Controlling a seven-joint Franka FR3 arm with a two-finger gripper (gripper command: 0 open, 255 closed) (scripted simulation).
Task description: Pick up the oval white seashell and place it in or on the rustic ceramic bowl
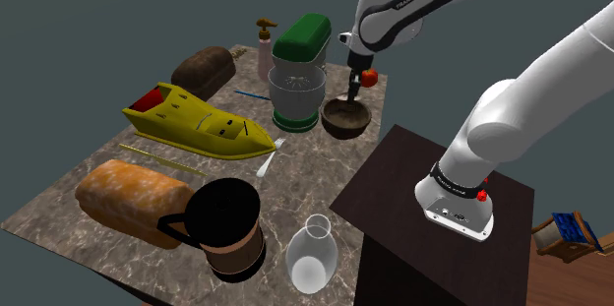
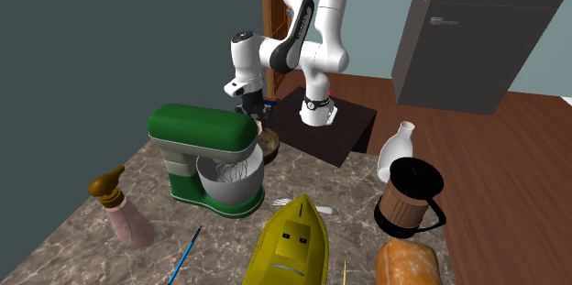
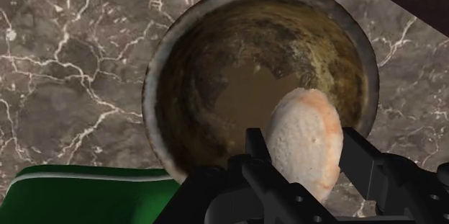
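Item: pale, orange-tinged seashell (image 3: pixel 302 140), pinched between the narrowed fingers of the black gripper (image 3: pixel 306 161) above the brown bowl (image 3: pixel 216 57), close to its rim; released there, it might have glanced off onto the marble table (image 3: pixel 72 78).

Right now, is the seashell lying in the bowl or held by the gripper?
Held: in the wrist view the gripper clasps the seashell over the empty bowl.

The mixer (image 2: pixel 206 159) hides part of the bowl (image 2: pixel 269 146) — and the shell (image 3: pixel 304 140) is partly lost behind the black fingers (image 3: pixel 255 150).
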